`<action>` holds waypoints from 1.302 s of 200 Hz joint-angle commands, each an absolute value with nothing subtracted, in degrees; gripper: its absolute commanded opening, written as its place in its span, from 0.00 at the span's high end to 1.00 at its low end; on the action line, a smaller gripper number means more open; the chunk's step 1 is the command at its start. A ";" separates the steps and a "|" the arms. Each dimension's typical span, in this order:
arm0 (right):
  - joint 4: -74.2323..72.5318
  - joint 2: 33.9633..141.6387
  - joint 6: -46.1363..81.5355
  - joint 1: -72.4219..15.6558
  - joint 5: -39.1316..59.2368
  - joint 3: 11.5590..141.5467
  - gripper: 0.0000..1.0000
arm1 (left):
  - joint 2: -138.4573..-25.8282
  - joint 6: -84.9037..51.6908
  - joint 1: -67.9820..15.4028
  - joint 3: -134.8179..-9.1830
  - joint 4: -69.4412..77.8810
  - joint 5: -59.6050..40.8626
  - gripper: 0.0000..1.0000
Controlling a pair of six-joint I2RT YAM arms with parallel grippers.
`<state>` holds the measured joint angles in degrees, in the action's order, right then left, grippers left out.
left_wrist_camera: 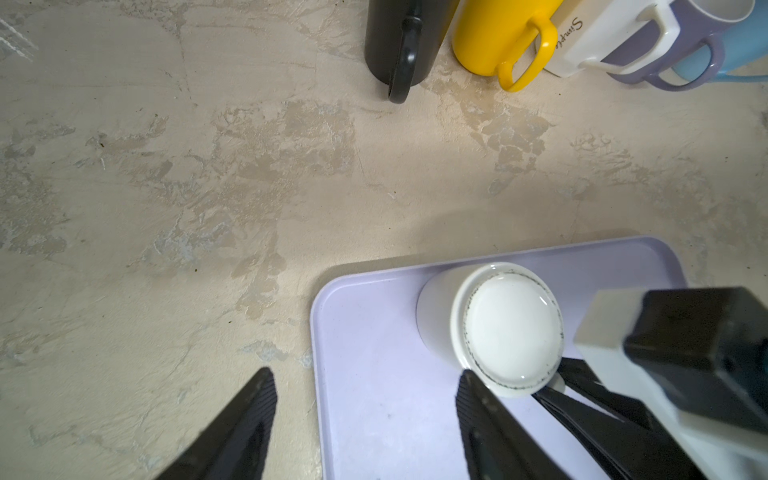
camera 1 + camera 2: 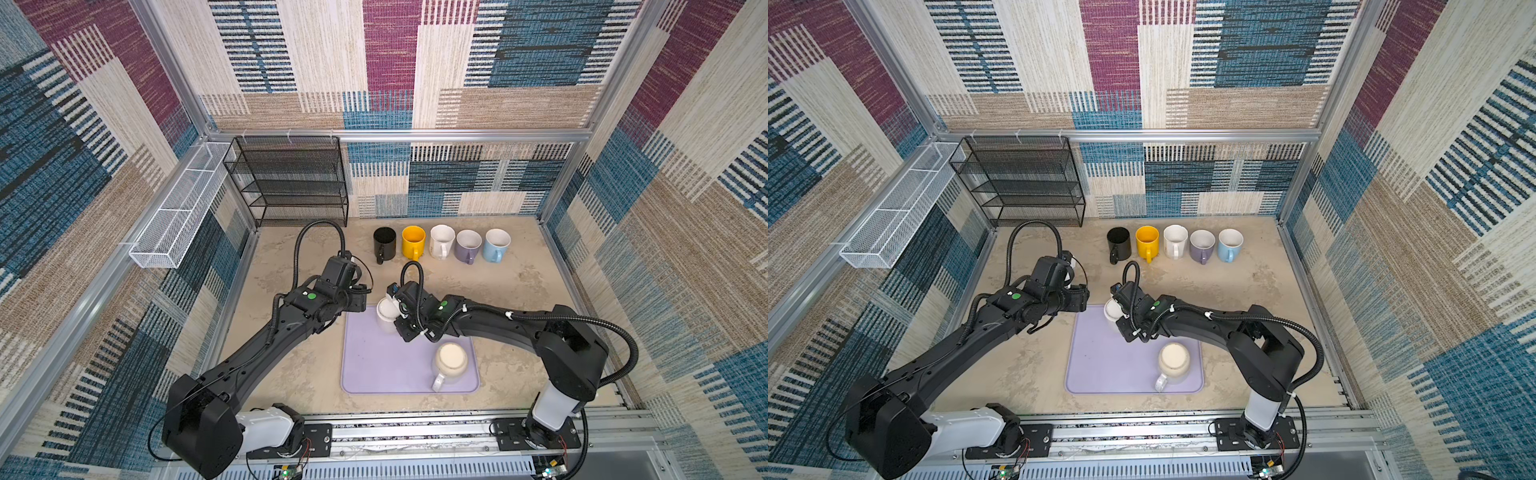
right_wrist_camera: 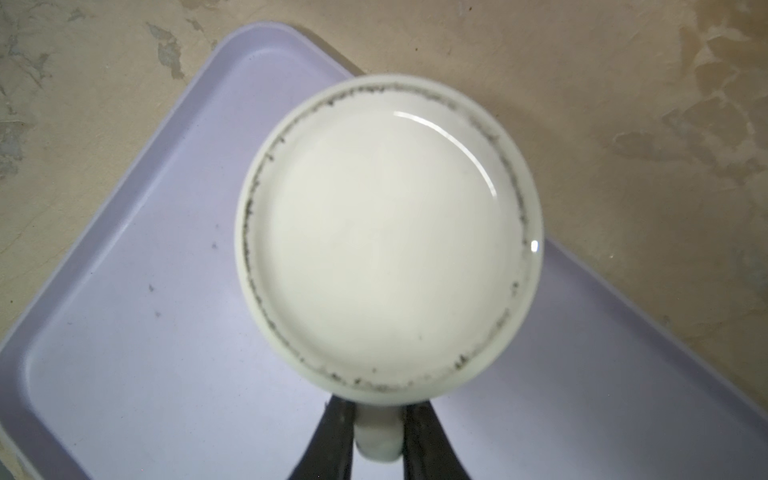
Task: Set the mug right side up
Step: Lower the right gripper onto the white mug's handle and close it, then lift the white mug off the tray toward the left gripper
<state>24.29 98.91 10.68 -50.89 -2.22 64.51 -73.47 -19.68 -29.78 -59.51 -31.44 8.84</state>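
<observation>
Right arm [image 2: 498, 320]: I reach from the near right edge of the mottled beige table [image 2: 519, 299] leftward over the flat lavender plastic tray [image 2: 386, 365], with the wrist above the tray's far edge. My right gripper [image 3: 377, 409] is clamped on the handle of the white ceramic mug [image 3: 386, 232], one black finger against each side of the handle.

The white ceramic mug stands base up at the tray's far left corner, visible in both top views [image 2: 386, 311] [image 2: 1112, 309].

Left arm [image 2: 257, 345]: I extend from the near left edge toward the far side. My left gripper [image 1: 365, 376] is spread open and holds nothing; one finger is over bare table, the other over the tray just beside the mug [image 1: 511, 328].

Surroundings:
- A rounded cream mug [image 2: 451, 359] sits at the tray's near right corner, well apart from my grip.
- Along the table's far edge stand a black mug [image 2: 384, 241], yellow mug [image 2: 413, 241], white lettered mug [image 2: 441, 240], purple mug [image 2: 468, 245] and light blue mug [image 2: 496, 244], all mouth up.
- A black mesh shelf rack [image 2: 291, 183] occupies the far left corner.
- A white wire basket [image 2: 174, 216] hangs on the left wall.
</observation>
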 commanded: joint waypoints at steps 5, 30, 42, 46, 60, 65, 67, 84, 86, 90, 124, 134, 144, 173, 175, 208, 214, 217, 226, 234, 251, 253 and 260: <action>23.95 99.05 10.98 -50.98 -3.16 65.12 0.79 | -73.13 -18.73 -29.83 -60.13 -32.17 9.37 0.30; 24.00 98.96 11.07 -50.93 -3.16 65.21 0.80 | -72.87 -18.80 -29.76 -60.03 -32.29 9.32 0.30; 23.99 98.85 11.16 -50.93 -3.21 65.26 0.81 | -72.79 -18.72 -29.74 -60.03 -32.31 9.37 0.30; 24.02 98.88 11.16 -50.95 -3.17 65.17 0.82 | -72.79 -18.79 -29.78 -60.03 -32.37 9.33 0.30; 24.01 98.79 11.16 -50.98 -3.12 65.14 0.83 | -72.56 -18.84 -29.83 -59.94 -32.48 9.40 0.30; 23.99 98.70 11.21 -50.98 -3.10 65.13 0.84 | -72.54 -18.89 -29.80 -59.87 -32.43 9.40 0.30; 23.99 98.70 11.24 -50.98 -3.13 65.13 0.84 | -72.52 -18.92 -29.75 -59.86 -32.43 9.36 0.30; 23.82 98.55 11.22 -50.92 -2.82 65.05 0.88 | -72.38 -19.05 -29.86 -59.85 -32.52 9.36 0.30; 23.82 98.53 11.22 -50.96 -2.81 65.06 0.89 | -72.41 -19.09 -29.87 -59.85 -32.56 9.39 0.30; 23.77 98.53 11.31 -50.96 -2.70 65.04 0.89 | -72.31 -19.11 -29.88 -59.85 -32.60 9.33 0.30; 23.39 98.35 11.35 -50.97 -2.68 64.88 1.00 | -71.98 -19.22 -29.80 -59.77 -32.78 9.31 0.30; 23.35 98.26 11.42 -50.98 -2.72 64.86 1.00 | -71.85 -19.31 -29.84 -59.83 -32.67 9.14 0.30; 23.16 98.15 11.43 -50.91 -2.68 64.78 1.00 | -71.73 -19.26 -29.85 -59.68 -32.77 9.16 0.30; 22.25 97.39 11.51 -50.93 -2.94 64.21 1.00 | -71.56 -19.30 -29.86 -59.61 -32.69 9.11 0.30; 22.20 97.32 11.58 -50.97 -3.04 64.17 1.00 | -71.61 -19.26 -29.88 -59.64 -32.80 9.09 0.30; 21.49 96.25 11.76 -50.98 -3.97 63.72 1.00 | -71.42 -19.36 -29.88 -59.44 -32.77 9.09 0.30; 21.46 96.08 11.86 -50.98 -4.36 63.68 1.00 | -71.37 -19.42 -29.84 -59.41 -32.73 9.15 0.30; 21.37 95.98 11.93 -50.98 -4.58 63.68 1.00 | -71.36 -19.38 -29.87 -59.41 -32.73 9.14 0.30; 21.27 95.63 11.93 -50.98 -4.93 63.50 1.00 | -71.22 -19.42 -29.85 -59.28 -32.78 9.15 0.30; 21.10 95.41 12.04 -50.98 -5.39 63.28 1.00 | -71.25 -19.42 -29.86 -59.19 -32.77 9.14 0.30; 20.54 94.69 12.12 -50.98 -5.99 62.87 1.00 | -71.12 -19.41 -29.80 -59.24 -32.73 9.14 0.30; 20.43 94.56 12.24 -50.98 -6.05 62.80 1.00 | -71.13 -19.42 -29.82 -59.24 -32.75 9.14 0.30; 19.76 93.98 12.43 -50.97 -6.22 62.37 1.00 | -71.08 -19.41 -29.87 -59.23 -32.71 8.98 0.30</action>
<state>24.34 95.64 11.40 -50.92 -4.16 62.98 -71.53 -19.55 -29.78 -59.33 -32.40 8.82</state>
